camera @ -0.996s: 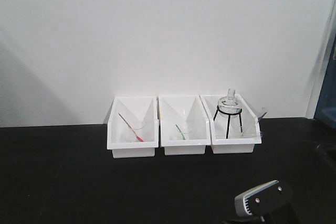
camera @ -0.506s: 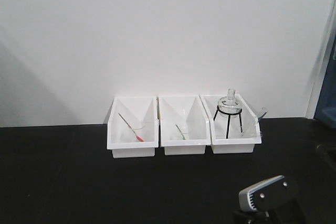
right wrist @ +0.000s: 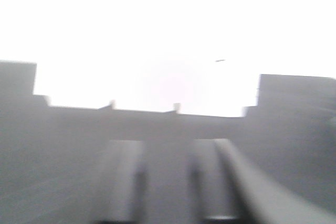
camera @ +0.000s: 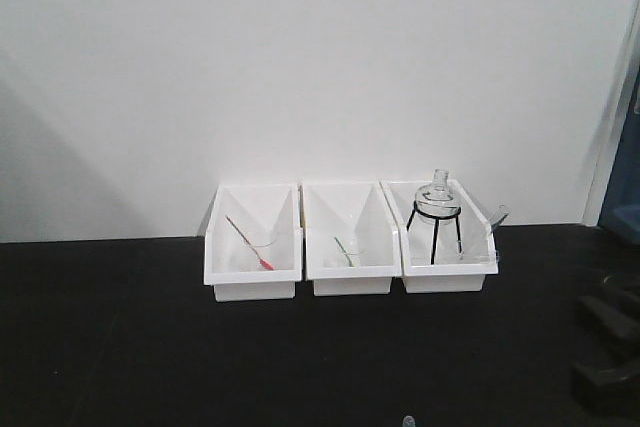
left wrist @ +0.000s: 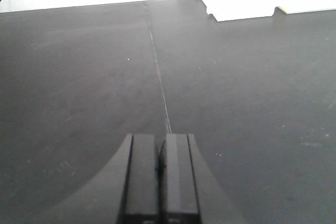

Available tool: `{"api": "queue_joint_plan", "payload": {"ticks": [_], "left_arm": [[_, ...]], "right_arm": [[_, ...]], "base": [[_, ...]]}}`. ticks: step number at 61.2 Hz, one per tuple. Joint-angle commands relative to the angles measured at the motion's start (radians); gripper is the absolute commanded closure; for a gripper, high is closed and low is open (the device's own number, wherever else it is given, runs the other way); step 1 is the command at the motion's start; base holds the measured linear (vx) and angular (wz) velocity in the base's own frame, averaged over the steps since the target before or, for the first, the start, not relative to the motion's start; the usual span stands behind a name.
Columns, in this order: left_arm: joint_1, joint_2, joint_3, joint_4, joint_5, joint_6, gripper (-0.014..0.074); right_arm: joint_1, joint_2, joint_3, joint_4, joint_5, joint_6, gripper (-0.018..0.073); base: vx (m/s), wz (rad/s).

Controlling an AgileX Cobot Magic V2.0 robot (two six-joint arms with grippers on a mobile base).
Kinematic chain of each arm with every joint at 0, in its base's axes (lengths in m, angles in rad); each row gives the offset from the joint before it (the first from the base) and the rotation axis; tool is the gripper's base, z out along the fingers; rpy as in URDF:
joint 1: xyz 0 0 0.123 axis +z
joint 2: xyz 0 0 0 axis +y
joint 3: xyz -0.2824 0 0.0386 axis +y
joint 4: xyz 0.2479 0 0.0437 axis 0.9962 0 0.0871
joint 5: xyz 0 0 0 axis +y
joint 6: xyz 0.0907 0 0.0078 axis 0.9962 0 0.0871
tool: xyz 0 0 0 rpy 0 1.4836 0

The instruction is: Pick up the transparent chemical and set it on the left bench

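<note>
On your front view, three white open-fronted plastic bins (camera: 252,282) stand side by side, walls touching, on the black tabletop (camera: 120,347) against the white wall (camera: 300,67). The slim clear colourless plastic pipette (camera: 497,214) is in the right-hand bin, leaning so that its upper end pokes out over that bin's right wall. It stands just beside the black wire tripod (camera: 437,232), which carries a clear glass flask (camera: 439,190). The red-tinted pipette (camera: 250,243) leans in a small beaker in the left bin, and the green-tinted pipette (camera: 345,251) does the same in the middle bin. Your left hand (left wrist: 159,137) hangs low over bare tabletop with its two dark fingers pressed together and nothing between them. A thin pale seam (left wrist: 160,77) runs away from it toward the bins. Your right hand (right wrist: 168,145) shows only in a badly blurred wrist view, where its fingers look parted with a gap between them and nothing held. Dark arm parts (camera: 610,347) sit at the right edge of the front view, well apart from the bins.
</note>
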Motion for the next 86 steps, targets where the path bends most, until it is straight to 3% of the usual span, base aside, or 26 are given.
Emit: {"api": "queue_joint_plan", "payload": {"ticks": [1, 3, 36, 42, 49, 58, 64, 68, 74, 86], "left_arm": [[-0.002, -0.019, 0.016, -0.001, -0.078, -0.008, 0.06], [-0.002, -0.019, 0.016, -0.001, -0.078, -0.008, 0.06], [-0.002, -0.019, 0.016, -0.001, -0.078, -0.008, 0.06], [-0.002, -0.019, 0.016, -0.001, -0.078, -0.008, 0.06], [-0.002, -0.019, 0.016, -0.001, -0.078, -0.008, 0.06], [-0.002, -0.019, 0.016, -0.001, -0.078, -0.008, 0.06], [-0.002, -0.019, 0.016, -0.001, -0.078, -0.008, 0.06], [-0.002, -0.019, 0.016, -0.001, -0.078, -0.008, 0.06], [-0.002, -0.019, 0.016, -0.001, -0.078, -0.008, 0.06], [-0.002, -0.019, 0.016, -0.001, -0.078, -0.008, 0.06]], "right_arm": [[-0.001, -0.066, -0.035, -0.043, 0.043, -0.032, 0.0535], [-0.001, -0.086, -0.035, -0.051, 0.054, -0.036, 0.0574], [-0.001, -0.162, -0.033, -0.055, 0.063, -0.046, 0.0567], [-0.001, -0.153, -0.033, -0.017, 0.061, -0.048, 0.0567], [-0.001, -0.139, -0.033, 0.143, 0.06, -0.197, 0.0567], [-0.022, -0.139, -0.033, 0.465, 0.007, -0.627, 0.0567], [-0.095, -0.139, -0.03, 0.73, -0.052, -0.881, 0.0567], [-0.15, -0.149, 0.001, 0.863, -0.134, -0.99, 0.0567], [-0.221, -0.19, 0.094, 0.953, -0.282, -1.041, 0.0567], [-0.386, -0.373, 0.414, 0.966, -0.504, -0.994, 0.0567]], "base": [[0.0, 0.0], [0.0, 0.0], [0.0, 0.0], [0.0, 0.0], [0.0, 0.0], [0.0, 0.0], [0.0, 0.0], [0.0, 0.0], [0.0, 0.0], [0.0, 0.0]]}}
